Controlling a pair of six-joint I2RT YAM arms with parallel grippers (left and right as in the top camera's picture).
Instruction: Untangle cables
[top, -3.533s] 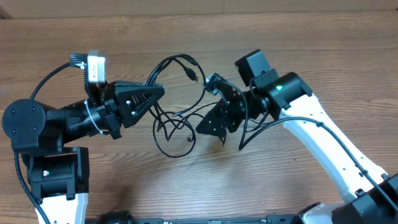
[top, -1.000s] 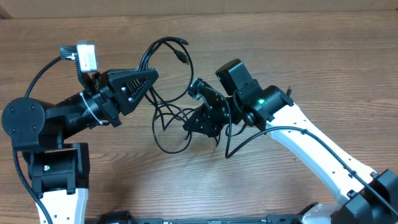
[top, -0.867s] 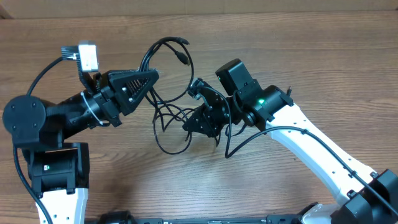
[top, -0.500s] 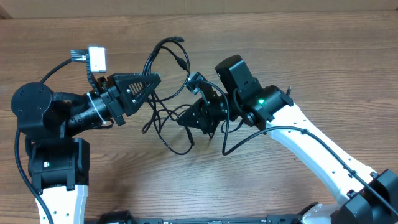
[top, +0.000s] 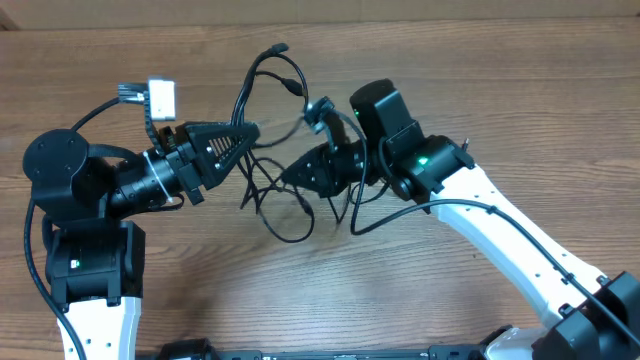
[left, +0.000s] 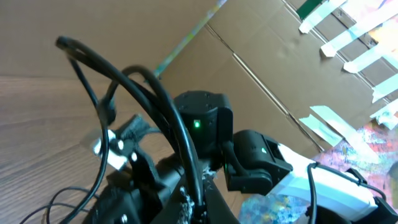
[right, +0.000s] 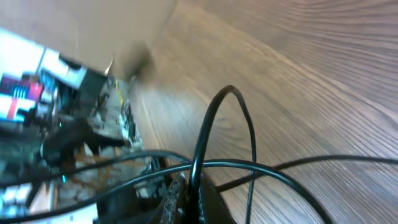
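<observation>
Centrally, left fingers (top: 240, 136) and right fingers (top: 300, 176) pinching cables (right: 200, 146) (tangled), table (top: 300, 300) open around

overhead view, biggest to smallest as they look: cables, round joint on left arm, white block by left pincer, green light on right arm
1. cables, taken as one tangle
2. round joint
3. white block
4. green light, plainly the smallest
</observation>
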